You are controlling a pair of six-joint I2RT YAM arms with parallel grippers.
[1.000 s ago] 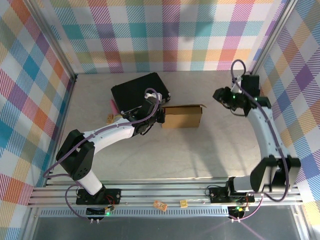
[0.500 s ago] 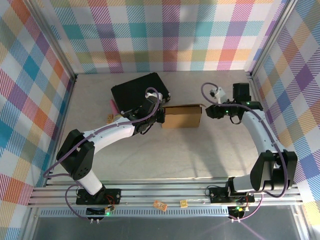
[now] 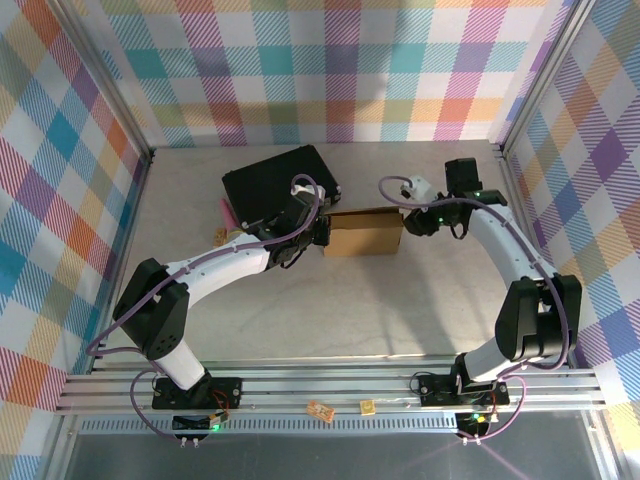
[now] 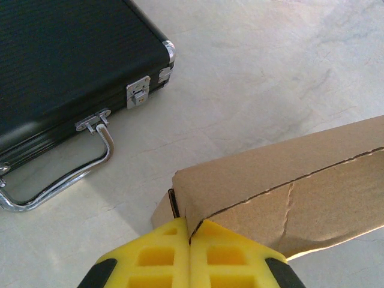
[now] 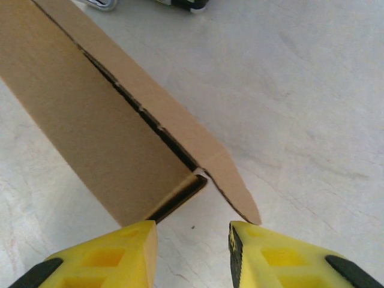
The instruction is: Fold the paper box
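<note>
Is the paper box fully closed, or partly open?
Partly open: the paper box is folded up, but a dark gap runs along one edge and an end flap sticks out.

Right arm (image 3: pixel 505 245) swung in from over by the right wall (image 3: pixel 575 150), folding leftward. So the right gripper (image 3: pixel 408 224) went from well apart from the paper box (image 3: pixel 365 236) to just beside its right end, right at the open flap (image 5: pixel 231 183). Its purple cable (image 3: pixel 383 190) used to arch up over the wrist and now loops out left near the box's far corner.
</note>
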